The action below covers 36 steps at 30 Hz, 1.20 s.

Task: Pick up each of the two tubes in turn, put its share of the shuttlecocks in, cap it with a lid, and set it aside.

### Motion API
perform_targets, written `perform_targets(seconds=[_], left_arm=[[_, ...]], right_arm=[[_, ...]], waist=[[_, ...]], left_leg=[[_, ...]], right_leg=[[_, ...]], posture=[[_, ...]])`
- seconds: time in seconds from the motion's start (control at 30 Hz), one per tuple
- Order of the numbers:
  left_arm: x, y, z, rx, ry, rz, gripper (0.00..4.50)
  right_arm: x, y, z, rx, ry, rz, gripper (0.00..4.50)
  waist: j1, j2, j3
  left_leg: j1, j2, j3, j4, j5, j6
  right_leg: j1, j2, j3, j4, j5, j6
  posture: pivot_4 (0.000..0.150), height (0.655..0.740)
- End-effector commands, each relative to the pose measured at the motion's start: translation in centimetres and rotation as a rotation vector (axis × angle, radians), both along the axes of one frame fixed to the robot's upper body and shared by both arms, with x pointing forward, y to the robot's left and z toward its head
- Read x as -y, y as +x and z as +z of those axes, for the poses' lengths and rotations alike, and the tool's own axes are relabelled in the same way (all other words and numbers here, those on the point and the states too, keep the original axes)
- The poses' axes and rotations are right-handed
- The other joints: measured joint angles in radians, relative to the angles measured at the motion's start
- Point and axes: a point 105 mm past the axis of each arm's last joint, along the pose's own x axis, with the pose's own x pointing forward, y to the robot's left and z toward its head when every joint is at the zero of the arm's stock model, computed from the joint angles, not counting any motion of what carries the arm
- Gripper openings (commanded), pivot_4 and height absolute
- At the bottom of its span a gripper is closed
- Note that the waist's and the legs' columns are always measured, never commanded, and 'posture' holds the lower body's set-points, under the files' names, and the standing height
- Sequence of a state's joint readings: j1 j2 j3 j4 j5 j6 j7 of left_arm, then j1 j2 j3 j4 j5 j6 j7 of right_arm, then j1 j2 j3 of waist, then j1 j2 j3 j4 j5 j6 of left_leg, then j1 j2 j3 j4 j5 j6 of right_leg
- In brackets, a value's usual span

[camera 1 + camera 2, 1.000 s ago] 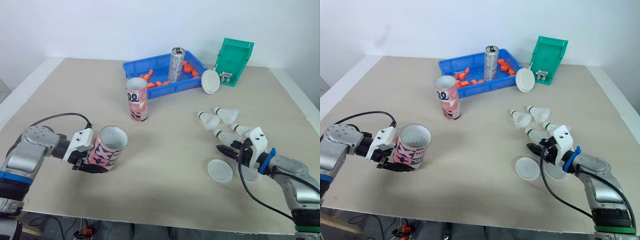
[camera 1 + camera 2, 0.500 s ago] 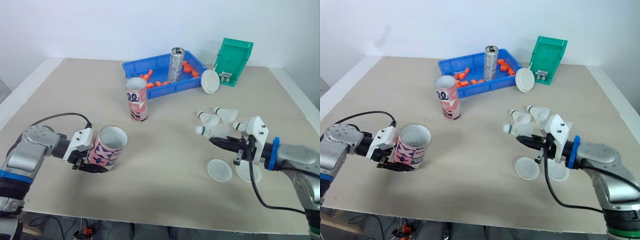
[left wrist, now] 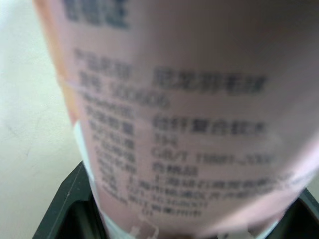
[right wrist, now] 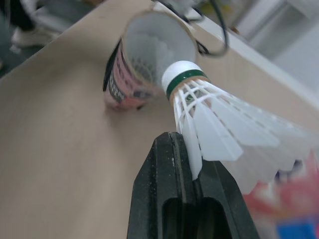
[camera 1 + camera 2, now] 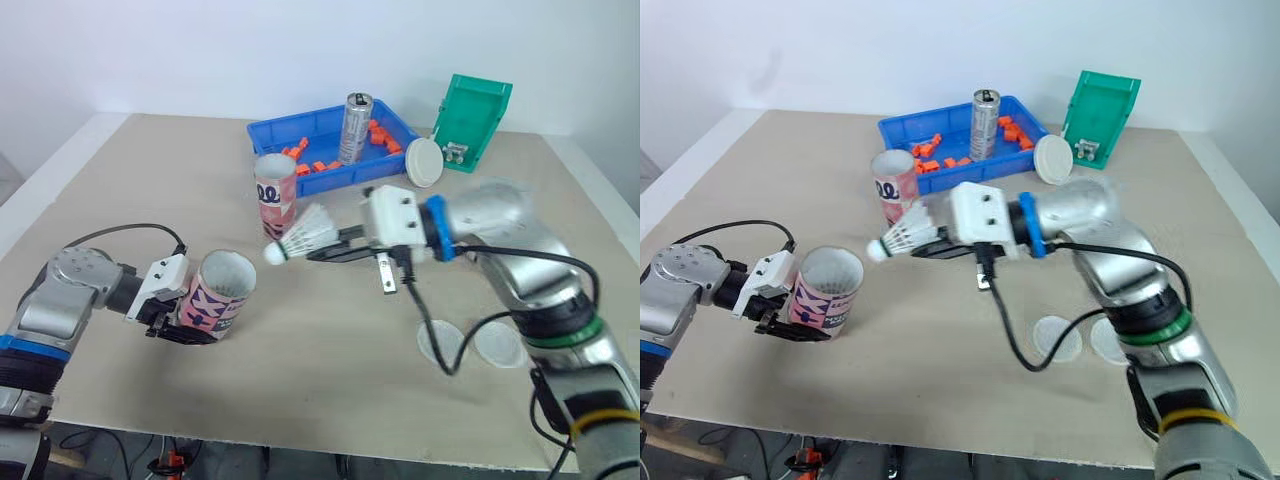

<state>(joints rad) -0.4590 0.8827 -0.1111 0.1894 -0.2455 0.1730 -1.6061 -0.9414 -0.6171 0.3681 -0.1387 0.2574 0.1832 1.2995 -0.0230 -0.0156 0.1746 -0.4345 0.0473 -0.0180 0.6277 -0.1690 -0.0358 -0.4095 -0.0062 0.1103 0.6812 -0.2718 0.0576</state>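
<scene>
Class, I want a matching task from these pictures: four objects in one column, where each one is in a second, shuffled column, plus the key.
Objects
1. shuttlecock
2. tilted tube
3. silver can
4. upright tube

Places
A. standing in the blue tray
B. gripped by the left end effector
C. standing on the table
D. pinched by the right end effector

Pairs: 1-D, 2-B, 3-A, 4-C

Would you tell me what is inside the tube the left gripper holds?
Through the open mouth of the tube, white feathers show, likely a shuttlecock; the bottom is hidden beneath them.
</scene>
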Motion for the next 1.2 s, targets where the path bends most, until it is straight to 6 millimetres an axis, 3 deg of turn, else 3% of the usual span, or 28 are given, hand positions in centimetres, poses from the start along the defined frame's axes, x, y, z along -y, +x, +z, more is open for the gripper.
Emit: perform_targets(seconds=[0.03, 0.3, 0.6, 0.63, 0.67, 0.87, 0.97, 1.07, 1.1, 1.17, 1.2], left_arm=[[0.3, -0.1, -0.7, -0.016, 0.012, 0.002, 2.84], [0.1, -0.2, -0.6, -0.013, 0.014, 0.004, 2.84], [0.1, -0.2, -0.6, -0.016, 0.017, 0.0, 2.84], [0.2, -0.2, -0.6, -0.016, 0.017, -0.001, 2.84], [0.2, -0.2, -0.6, -0.017, 0.017, -0.002, 2.84], [0.1, 0.0, -0.5, -0.015, 0.02, -0.003, 2.84], [0.1, 0.1, -0.5, -0.015, 0.021, 0.0, 2.84], [0.0, 0.1, -0.5, -0.016, 0.023, 0.0, 2.84], [0.0, 0.1, -0.5, -0.016, 0.024, -0.001, 2.84], [-0.1, 0.2, -0.5, -0.017, 0.024, -0.001, 2.84], [-0.1, 0.2, -0.5, -0.016, 0.024, -0.001, 2.84]], right_arm=[[-0.6, -0.1, 0.3, 0.094, -0.053, 0.071, 0.03], [-2.9, 0.3, 0.1, 0.179, -0.131, 0.164, 0.03], [-5.5, 0.1, 1.2, 0.225, -0.12, 0.24, 0.03], [-5.7, -0.1, 1.5, 0.218, -0.112, 0.251, 0.67], [-5.8, -0.3, 1.7, 0.201, -0.107, 0.267, 0.92], [-5.7, -1.6, 3.3, 0.05, -0.023, 0.323, 3.76], [-5.7, -0.7, 4.1, -0.052, 0.064, 0.264, 3.76], [-6.4, 0.3, 3.6, -0.078, 0.085, 0.205, 3.76], [-6.6, 0.4, 3.4, -0.079, 0.082, 0.194, 3.22], [-6.9, 0.5, 2.8, -0.065, 0.065, 0.189, 2.56], [-7.1, 0.5, 2.6, -0.054, 0.054, 0.192, 1.91]], waist=[[0.002, 0.0, 0.0], [0.001, 0.0, 0.0], [0.001, 0.0, 0.0], [0.001, 0.0, 0.0], [0.001, 0.0, 0.0], [0.001, 0.0, 0.0], [0.001, 0.0, 0.0], [0.0, 0.0, 0.0], [0.0, 0.0, 0.0], [0.0, 0.0, 0.0], [0.0, 0.0, 0.0]], left_leg=[[0.0, 0.0, 0.0, 0.0, 0.0, 0.0], [0.0, 0.001, 0.0, 0.001, 0.0, 0.0], [0.0, 0.001, 0.0, 0.0, 0.0, 0.0], [0.0, 0.001, 0.0, 0.0, 0.0, 0.0], [0.001, 0.001, 0.0, 0.0, 0.0, 0.0], [0.001, 0.001, -0.001, 0.0, 0.0, 0.0], [0.001, 0.001, -0.001, 0.0, 0.0, 0.0], [0.002, 0.001, -0.001, 0.0, 0.0, 0.0], [0.002, 0.002, -0.001, 0.0, 0.0, 0.0], [0.002, 0.002, -0.001, 0.0, 0.001, 0.0], [0.002, 0.002, -0.001, 0.0, 0.001, 0.0]], right_leg=[[0.0, 0.0, 0.0, 0.0, 0.0, 0.0], [0.0, 0.0, -0.001, 0.001, 0.001, -0.002], [0.001, 0.0, -0.001, 0.001, 0.001, -0.003], [0.001, 0.0, -0.001, 0.001, 0.001, -0.003], [0.001, 0.0, -0.001, 0.001, 0.001, -0.003], [0.001, 0.0, -0.002, 0.001, 0.003, -0.006], [0.001, 0.0, -0.002, 0.001, 0.003, -0.006], [0.001, 0.0, -0.003, 0.001, 0.003, -0.006], [0.001, 0.001, -0.003, 0.001, 0.002, -0.006], [0.001, 0.001, -0.003, 0.001, 0.002, -0.006], [0.001, 0.001, -0.003, 0.001, 0.002, -0.006]], posture=[[0.15, 0.74], [0.15, 0.74], [0.15, 0.74], [0.15, 0.74], [0.15, 0.74], [0.15, 0.74], [0.15, 0.74], [0.15, 0.74], [0.15, 0.74], [0.15, 0.74], [0.15, 0.74]])
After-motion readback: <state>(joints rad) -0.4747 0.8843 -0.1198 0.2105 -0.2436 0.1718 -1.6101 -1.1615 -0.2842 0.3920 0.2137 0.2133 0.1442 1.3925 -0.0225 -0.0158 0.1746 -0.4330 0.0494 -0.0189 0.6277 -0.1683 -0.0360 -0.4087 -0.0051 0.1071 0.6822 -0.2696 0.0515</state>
